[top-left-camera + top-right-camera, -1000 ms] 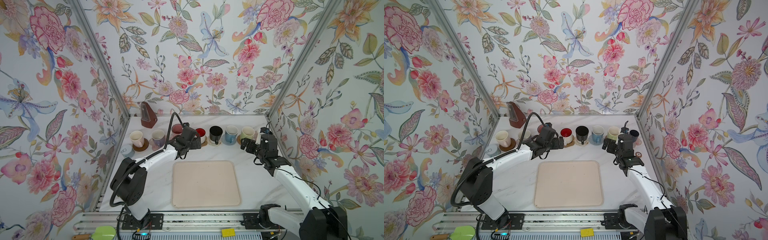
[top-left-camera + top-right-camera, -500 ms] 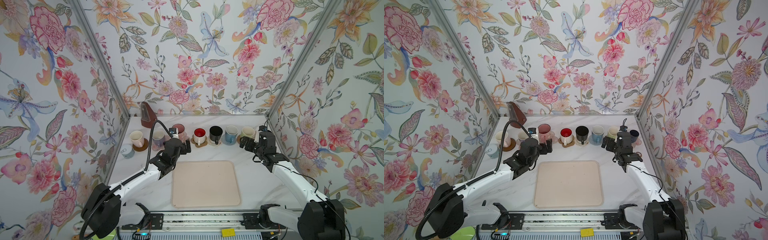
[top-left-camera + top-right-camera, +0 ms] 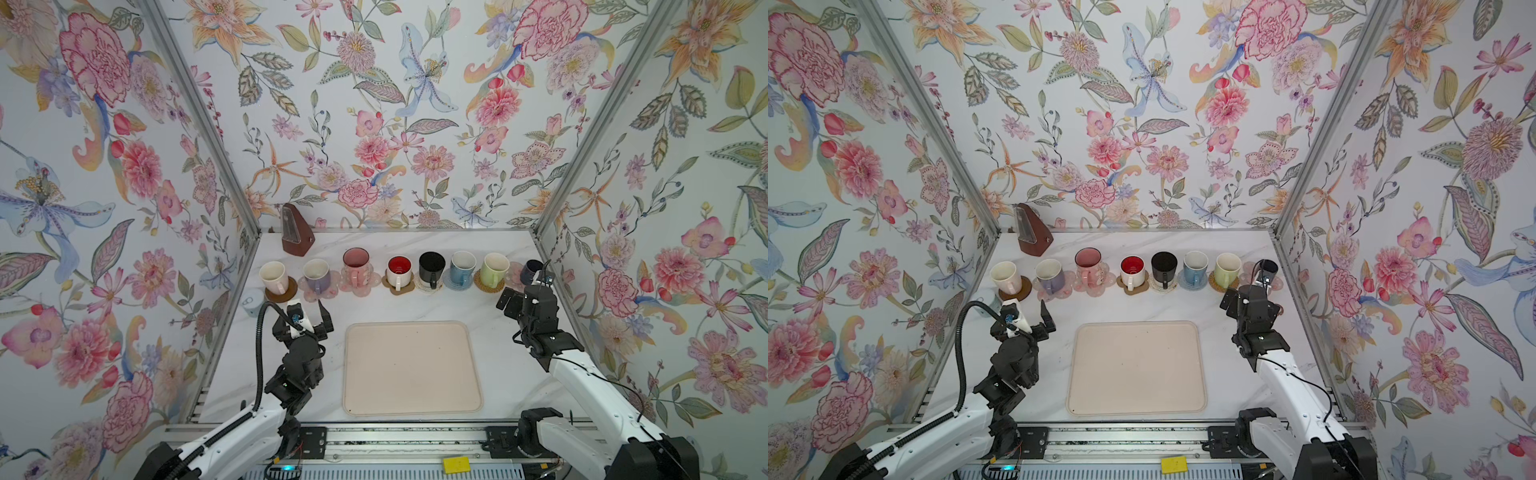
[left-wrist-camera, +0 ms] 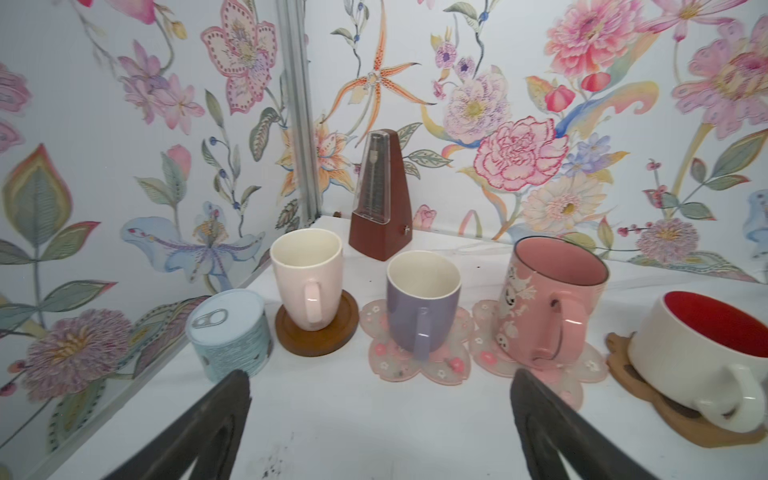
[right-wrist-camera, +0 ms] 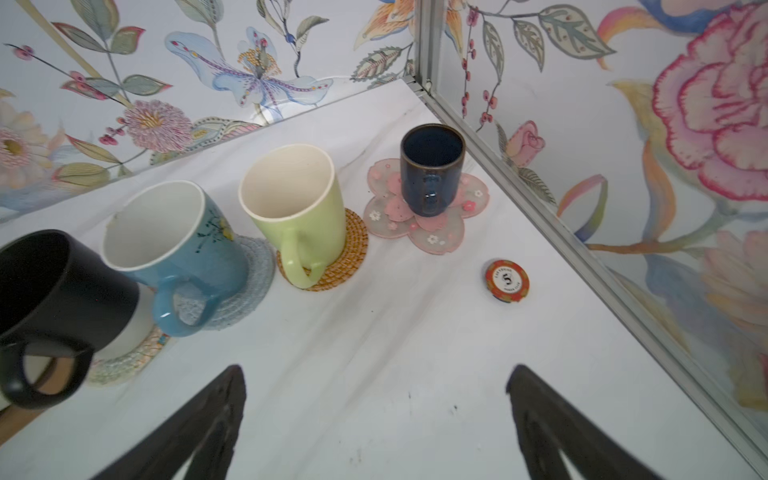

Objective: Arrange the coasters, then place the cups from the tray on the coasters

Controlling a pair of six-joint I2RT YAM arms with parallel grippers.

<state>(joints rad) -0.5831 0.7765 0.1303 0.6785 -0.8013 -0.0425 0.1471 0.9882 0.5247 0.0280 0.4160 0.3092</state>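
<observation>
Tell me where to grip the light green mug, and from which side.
Grip its handle, coming from the front: the light green mug stands upright on the rattan coaster with the handle facing that way, and the blue mug crowds it.

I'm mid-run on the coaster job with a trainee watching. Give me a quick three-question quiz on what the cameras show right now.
1. True or false: the tray holds a cup.
2. Which coaster does the light green cup stand on? A, a cork square; B, the tan rattan round; C, a slate tile.
3. Fill in: the left gripper and the right gripper both stand ___, with nothing between their jaws.

Key
1. False.
2. B.
3. Open.
</observation>
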